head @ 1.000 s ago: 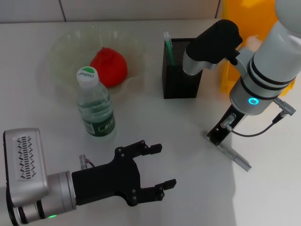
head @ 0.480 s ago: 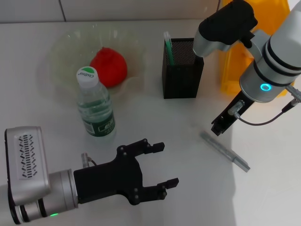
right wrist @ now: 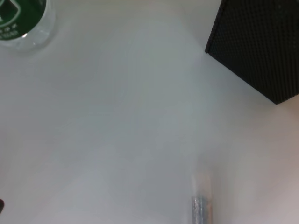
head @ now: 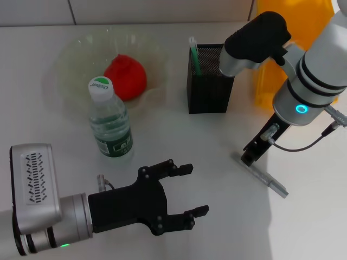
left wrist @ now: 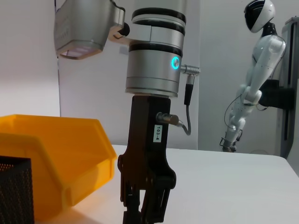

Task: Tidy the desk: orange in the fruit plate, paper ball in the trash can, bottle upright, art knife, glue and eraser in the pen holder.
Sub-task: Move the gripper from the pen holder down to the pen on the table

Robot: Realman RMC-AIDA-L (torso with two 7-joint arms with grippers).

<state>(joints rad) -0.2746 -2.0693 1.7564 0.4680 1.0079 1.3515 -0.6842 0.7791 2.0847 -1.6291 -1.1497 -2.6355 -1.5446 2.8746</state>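
Right pincer [head: 249, 158] is opening just above art knife [head: 264, 176].

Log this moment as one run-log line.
right gripper low over art knife on desk | left gripper open, idle near front | bottle upright | orange in fruit plate

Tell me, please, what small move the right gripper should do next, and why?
Probably lower a little and close on the art knife. The right gripper is at the knife's far end, and the knife lies flat on the desk, outside the pen holder. The left gripper hangs open, idle.
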